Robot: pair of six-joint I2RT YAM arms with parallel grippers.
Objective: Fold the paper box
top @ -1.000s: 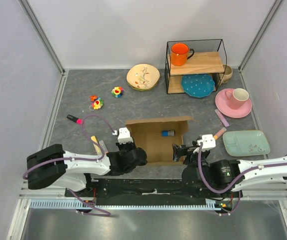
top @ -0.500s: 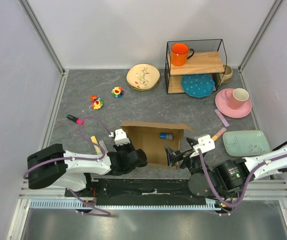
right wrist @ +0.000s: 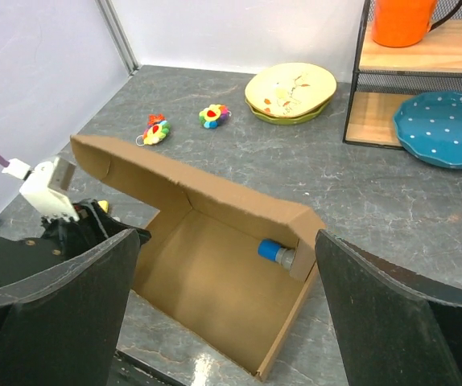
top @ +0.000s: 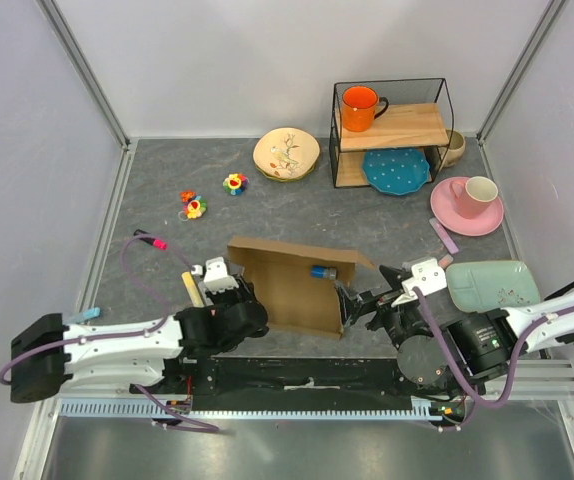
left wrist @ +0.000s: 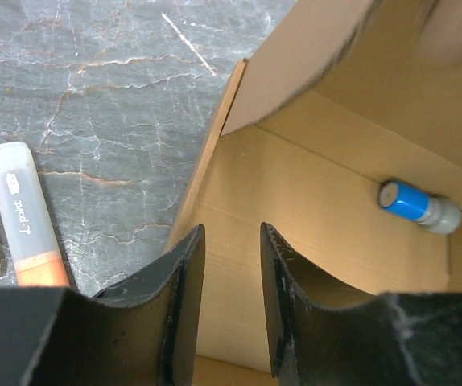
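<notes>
The left end effector (left wrist: pixel 231 232) is held partly open at the near left wall of the paper box (left wrist: pixel 327 201), and nothing is seen clamped. The right end effector (right wrist: pixel 227 237) is spread wide. The open box is seen just ahead of it on the desk (right wrist: pixel 424 201), with a blue-capped cylinder (right wrist: pixel 278 254) lodged in the far right corner.

The brown paper box (right wrist: pixel 215 277) sits mid-frame, its far flap raised, with a blue-capped cylinder (right wrist: pixel 276 253) lying in its right inner corner. The right gripper (right wrist: pixel 227 241) has its black fingers (right wrist: pixel 62 297) spread wide at the lower corners. At upper right are a yellow plate (right wrist: pixel 290 90), a blue dotted plate (right wrist: pixel 448 129) and an orange mug (right wrist: pixel 404 20).
</notes>
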